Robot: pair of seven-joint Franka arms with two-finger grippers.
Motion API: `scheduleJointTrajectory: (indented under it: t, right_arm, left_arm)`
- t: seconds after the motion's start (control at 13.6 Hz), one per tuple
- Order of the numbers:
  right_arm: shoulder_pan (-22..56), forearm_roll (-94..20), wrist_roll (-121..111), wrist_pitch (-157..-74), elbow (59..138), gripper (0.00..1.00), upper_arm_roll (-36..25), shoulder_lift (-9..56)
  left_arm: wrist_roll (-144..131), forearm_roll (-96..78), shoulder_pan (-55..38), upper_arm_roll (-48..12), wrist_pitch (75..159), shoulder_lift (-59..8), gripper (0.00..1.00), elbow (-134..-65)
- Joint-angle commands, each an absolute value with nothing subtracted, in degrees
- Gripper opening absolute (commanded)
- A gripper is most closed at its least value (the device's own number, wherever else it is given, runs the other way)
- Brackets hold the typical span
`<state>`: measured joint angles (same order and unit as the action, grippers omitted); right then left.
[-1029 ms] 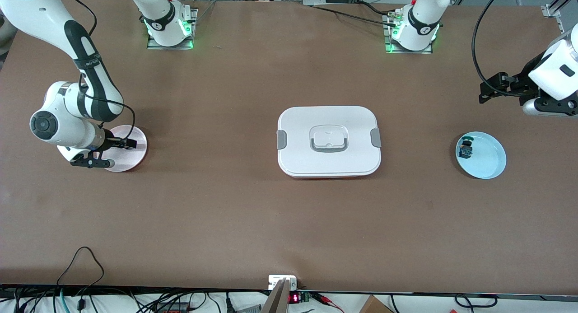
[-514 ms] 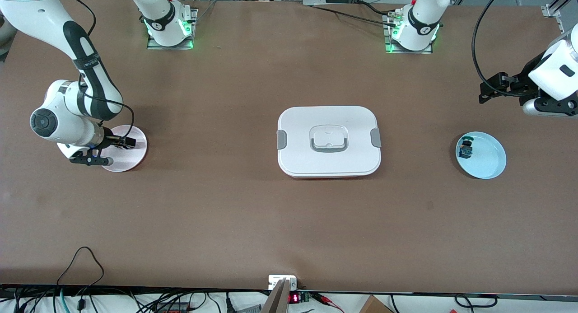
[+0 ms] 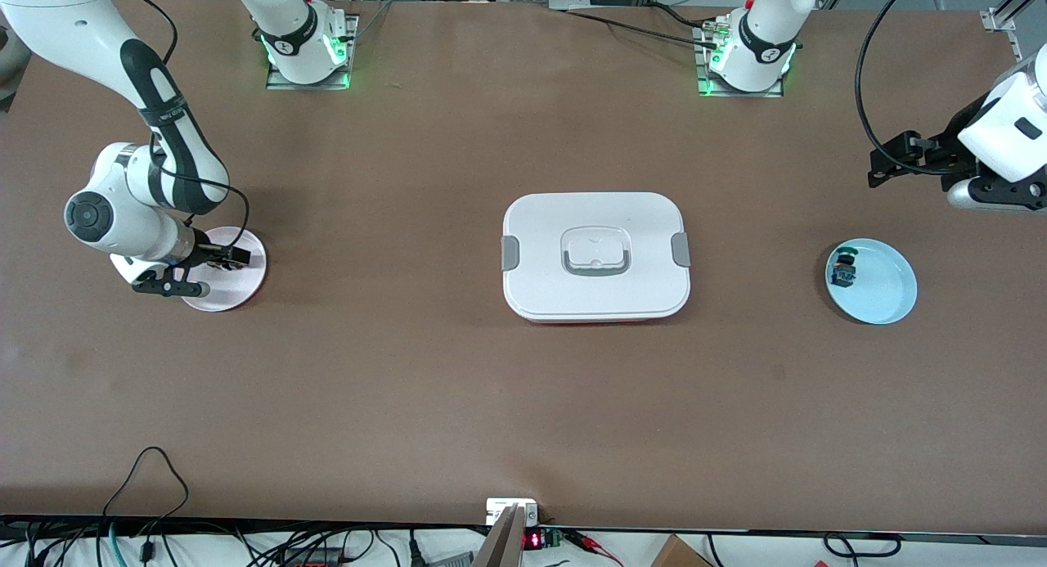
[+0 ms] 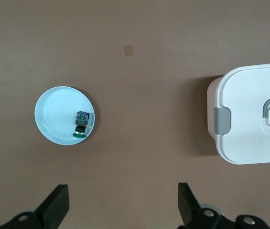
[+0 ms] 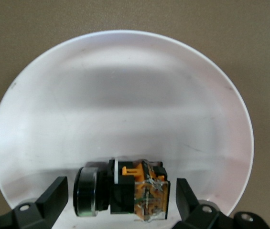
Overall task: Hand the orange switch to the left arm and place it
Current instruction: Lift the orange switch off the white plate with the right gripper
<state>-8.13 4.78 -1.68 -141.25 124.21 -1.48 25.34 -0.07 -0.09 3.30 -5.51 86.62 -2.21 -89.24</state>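
Observation:
The orange switch [image 5: 125, 188] lies on its side on a pale pink plate [image 5: 125, 95], its black ring toward one finger and its tan-orange body toward the other. My right gripper [image 5: 120, 193] is open and low over the plate, with a finger on each side of the switch and small gaps between them. In the front view the right gripper [image 3: 233, 258] sits over the plate [image 3: 237, 287] at the right arm's end and hides the switch. My left gripper [image 3: 891, 159] is open and empty, up in the air at the left arm's end. The white box [image 3: 595, 256] stands mid-table.
A light blue plate [image 3: 879, 287] holding a small blue-green switch [image 3: 842, 271] lies at the left arm's end. It also shows in the left wrist view [image 4: 58, 114], with its switch [image 4: 81, 123] and one end of the box [image 4: 254, 119].
The right arm's wrist has shifted slightly while its gripper stayed over the pink plate. The left arm has not moved.

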Motion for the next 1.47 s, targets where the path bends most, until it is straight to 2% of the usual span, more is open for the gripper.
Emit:
scheduleJointTrajectory:
  t: [0.0,0.22,0.44,0.51,0.73,0.81,1.1,1.4]
  right_arm:
    - [-9.05,5.01,-2.02,-142.56,125.07,1.0,-0.97,25.14]
    - [-9.05,5.01,-2.02,-142.56,125.16,1.0,-0.97,25.14]
    - [-9.05,5.01,-2.11,-142.21,125.16,0.82,-0.97,25.49]
    - [-9.05,5.1,-2.28,-142.12,125.16,0.55,-0.97,25.49]
    - [-9.05,5.19,-3.78,-142.03,124.89,0.26,-0.97,25.31]
    - [-9.05,5.01,-3.78,-142.03,124.72,0.23,-0.97,25.14]
    - [-8.53,4.92,-3.78,-139.76,124.02,0.2,-0.88,23.04]
    - [-6.95,4.83,-3.6,-128.98,118.41,0.19,-0.7,19.96]
  left_arm:
    - [-0.35,1.67,4.22,-5.8,85.43,-2.9,1.0,-87.8]
    - [-0.26,1.67,4.31,-5.71,85.52,-2.9,1.0,-87.89]
    - [-0.26,1.67,4.31,-5.8,85.69,-2.99,1.0,-87.8]
    - [-0.26,1.67,4.22,-5.8,85.78,-2.99,1.0,-87.8]
    - [-0.26,1.58,4.31,-5.8,85.69,-2.99,1.0,-87.8]
    - [-0.26,1.58,4.31,-5.8,85.69,-2.9,1.0,-87.8]
    - [-0.26,1.58,4.31,-5.8,85.69,-2.9,1.0,-87.71]
    - [-0.26,1.58,4.31,-5.8,85.69,-2.9,1.0,-87.71]
